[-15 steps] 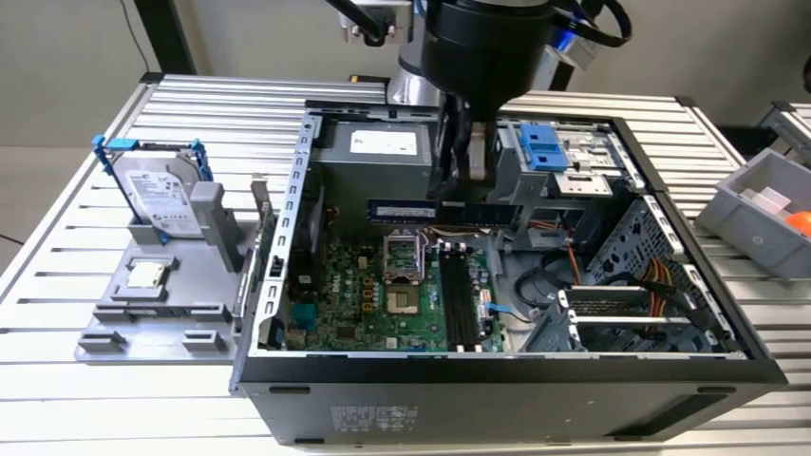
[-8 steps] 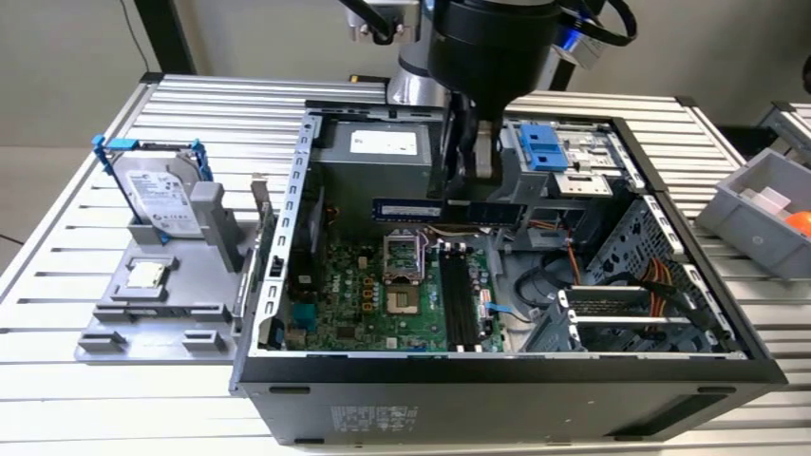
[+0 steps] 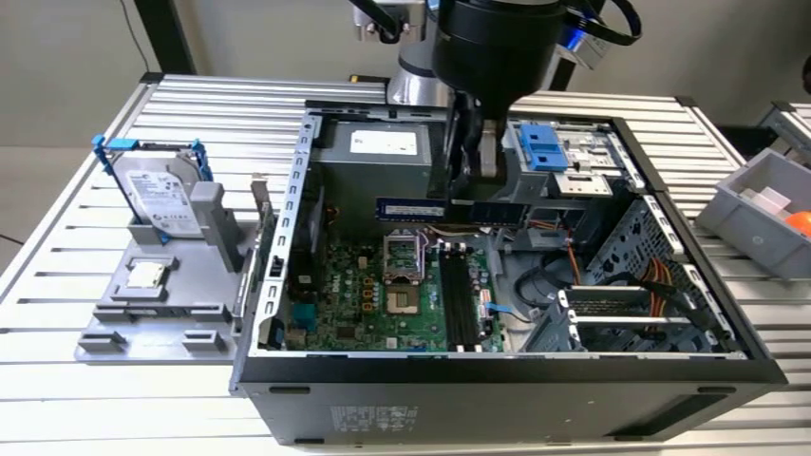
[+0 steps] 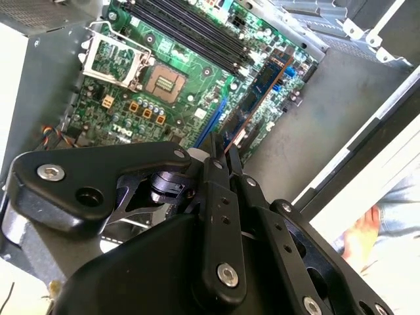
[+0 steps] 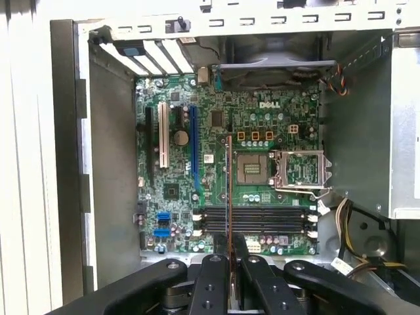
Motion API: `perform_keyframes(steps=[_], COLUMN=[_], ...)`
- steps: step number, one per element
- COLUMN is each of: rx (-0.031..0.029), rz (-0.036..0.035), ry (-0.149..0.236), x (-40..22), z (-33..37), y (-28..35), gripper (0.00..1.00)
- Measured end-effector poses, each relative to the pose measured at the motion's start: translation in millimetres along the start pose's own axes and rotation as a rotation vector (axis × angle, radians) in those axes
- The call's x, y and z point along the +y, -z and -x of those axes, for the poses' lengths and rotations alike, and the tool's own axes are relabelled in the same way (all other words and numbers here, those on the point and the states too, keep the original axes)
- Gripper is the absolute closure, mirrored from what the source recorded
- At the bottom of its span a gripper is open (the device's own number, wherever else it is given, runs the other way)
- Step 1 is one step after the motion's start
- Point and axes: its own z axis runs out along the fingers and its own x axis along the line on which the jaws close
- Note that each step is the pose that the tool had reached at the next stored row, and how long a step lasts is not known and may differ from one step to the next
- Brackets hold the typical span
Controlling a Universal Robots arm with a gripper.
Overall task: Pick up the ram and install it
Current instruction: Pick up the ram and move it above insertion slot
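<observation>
My gripper (image 3: pixel 472 190) hangs inside the open computer case (image 3: pixel 507 366), shut on the ram (image 3: pixel 412 209). The ram is a thin blue-green stick, held level above the motherboard (image 3: pixel 367 304). In both wrist views it shows edge-on, running out from between the black fingers (image 5: pixel 213 275) as a narrow strip (image 5: pixel 229 190) (image 4: pixel 262 85). The long black memory slots (image 5: pixel 252 220) (image 3: pixel 459 299) lie on the board below it, and the ram is well clear of them. In the exterior view the gripper (image 4: pixel 223 161) clamps the stick near its middle.
A silver hard drive in a blue frame (image 3: pixel 159 195) stands on a grey fixture at the exterior view's left. A grey bin (image 3: pixel 761 214) sits at the right. The CPU socket (image 5: pixel 252 167), power supply (image 3: pixel 380 157) and blue drive cage (image 3: pixel 545 147) surround the slots. A person's hand (image 4: pixel 361 236) shows outside the case.
</observation>
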Motion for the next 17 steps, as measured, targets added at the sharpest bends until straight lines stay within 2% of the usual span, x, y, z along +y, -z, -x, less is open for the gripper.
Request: perform_keyframes(steps=[12,17], rx=[0.0021,0.0022], rz=[-0.0001,0.0006], ry=[0.000,-0.007], x=[-0.5,-0.4], z=[0.1,2.4], y=[0.0,0.3], gripper=[1.00,1.00])
